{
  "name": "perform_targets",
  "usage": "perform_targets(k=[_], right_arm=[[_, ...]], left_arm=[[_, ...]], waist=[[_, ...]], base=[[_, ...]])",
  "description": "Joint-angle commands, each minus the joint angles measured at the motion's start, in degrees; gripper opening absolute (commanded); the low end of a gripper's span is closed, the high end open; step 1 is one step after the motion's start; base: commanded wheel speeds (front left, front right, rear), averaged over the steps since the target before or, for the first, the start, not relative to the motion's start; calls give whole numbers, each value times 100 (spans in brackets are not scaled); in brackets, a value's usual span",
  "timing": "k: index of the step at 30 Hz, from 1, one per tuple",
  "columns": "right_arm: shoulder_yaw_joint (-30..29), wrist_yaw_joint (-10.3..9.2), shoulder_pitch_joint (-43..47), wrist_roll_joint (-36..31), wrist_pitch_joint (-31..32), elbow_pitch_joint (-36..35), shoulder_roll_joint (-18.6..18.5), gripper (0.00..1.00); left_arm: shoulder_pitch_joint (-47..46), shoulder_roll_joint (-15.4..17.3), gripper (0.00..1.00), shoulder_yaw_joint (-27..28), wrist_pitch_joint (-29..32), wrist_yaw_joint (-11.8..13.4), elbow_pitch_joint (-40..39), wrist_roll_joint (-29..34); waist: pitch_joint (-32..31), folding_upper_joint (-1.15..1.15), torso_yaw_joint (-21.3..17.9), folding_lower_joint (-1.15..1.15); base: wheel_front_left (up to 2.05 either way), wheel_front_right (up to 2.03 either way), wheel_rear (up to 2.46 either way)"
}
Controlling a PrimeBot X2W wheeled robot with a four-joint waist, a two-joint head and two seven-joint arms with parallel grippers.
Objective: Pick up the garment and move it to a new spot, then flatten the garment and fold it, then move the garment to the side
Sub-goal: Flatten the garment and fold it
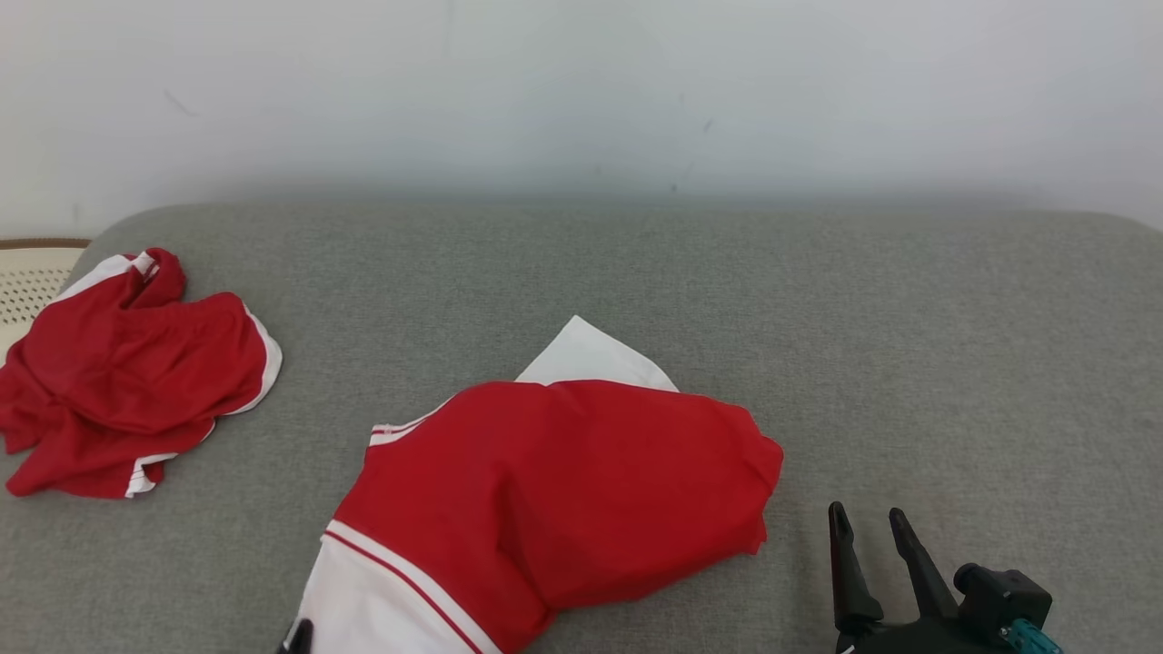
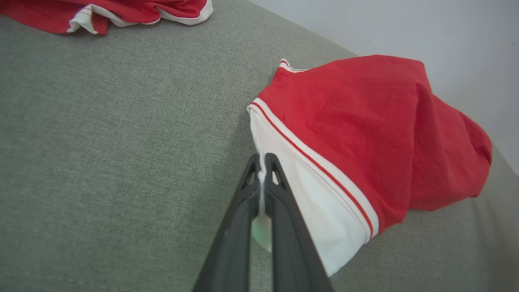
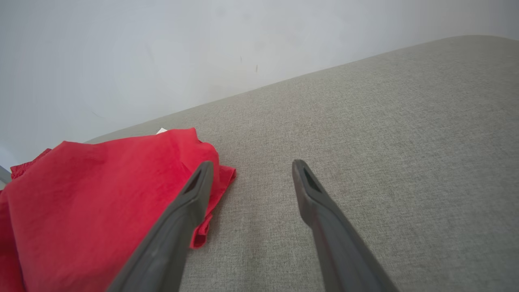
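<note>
To the far left of the left claw (image 2: 262,159), well apart from it, a crumpled red bundle (image 1: 127,372) with white trim lies on the grey cushion (image 1: 909,318), beside a pale woven rim (image 1: 27,272) at the cushion's edge. The left claw itself is pinched tight, its two dark fingers pressed together on the white hem of the garment (image 1: 563,490), with a thin fold of white cloth squeezed between the tips. From that pinch the garment spreads to the claw's right: first a white band with a thin red stripe, then a broad red mound resting on the cushion, with a white corner poking out behind it. Further right, the right claw (image 1: 872,522) stands wide open with nothing in it, over the cushion and near the garment's red edge. A pale wall (image 1: 581,91) rises behind the cushion.
</note>
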Motion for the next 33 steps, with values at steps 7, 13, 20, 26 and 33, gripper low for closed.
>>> perform_targets(k=[7, 13, 20, 26, 33], right_arm=[[17, 5, 73, -78, 78, -3, -7, 100], [-2, 5, 76, -108, 127, -71, -7, 100], [-2, 5, 141, -118, 173, -147, -5, 100], [42, 5, 135, -80, 232, -140, -4, 100], [205, 5, -109, -95, 458, -6, -5, 100]], left_arm=[[285, -72, 90, 2, -159, 67, 0, -34], [149, -210, 100, 140, -569, -2, 13, 211], [59, -544, 100, 779, -757, -160, -82, 858], [209, -921, 100, 1410, -761, -247, -356, 1895], [341, -1309, 100, 1862, -762, -492, -445, 2339]], waist=[[-71, 0, 154, 0], [-86, 0, 150, 0], [-78, 0, 168, 0], [-104, 0, 215, 0], [-123, 0, 289, 0]], base=[[0, 0, 0], [0, 0, 0], [0, 0, 0], [0, 0, 0], [0, 0, 0]])
